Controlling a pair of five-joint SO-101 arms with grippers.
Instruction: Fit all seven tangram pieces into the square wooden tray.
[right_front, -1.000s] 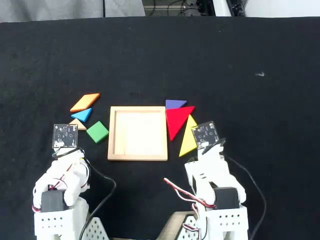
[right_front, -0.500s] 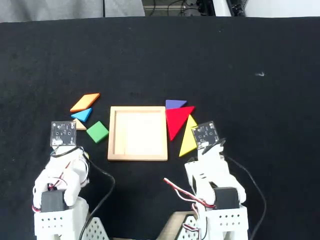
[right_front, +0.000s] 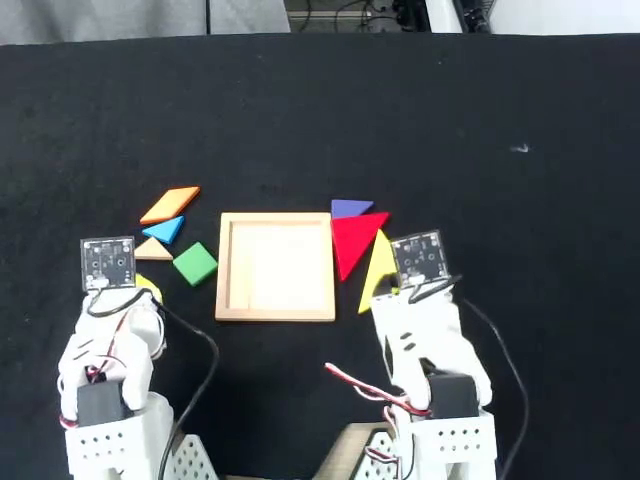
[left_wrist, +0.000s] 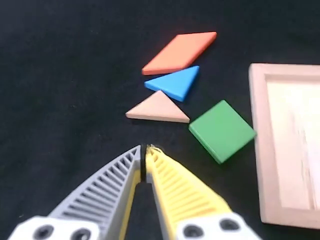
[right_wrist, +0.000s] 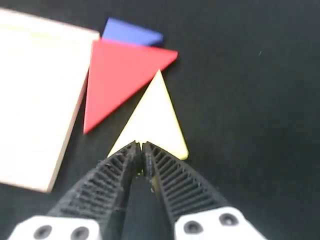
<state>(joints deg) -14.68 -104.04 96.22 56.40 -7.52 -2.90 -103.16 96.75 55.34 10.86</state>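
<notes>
Black table (right_front: 520, 250), tray (right_front: 223, 265) empty. Left gripper (left_wrist: 145, 150) drifts frame-left, right gripper (right_wrist: 141, 146) shifts up and forward; I see both pinched together, nothing held, so no progress.

The wooden tray (right_front: 275, 316) was seen empty; orange (right_front: 170, 204), blue (right_front: 164, 230), tan (right_front: 152, 249) and green (right_front: 194, 264) pieces were spread left, purple (right_front: 350, 208), red (right_front: 352, 240) and yellow (right_front: 377, 270) right.

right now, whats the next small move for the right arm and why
Probably open the right gripper and lower it onto the yellow triangle. Its jaws are shut, with the tips over that piece's wide end, so it cannot grasp as it is. The wooden tray holds no pieces yet, and the yellow triangle lies flat beside the red triangle, nearest this arm.
</notes>
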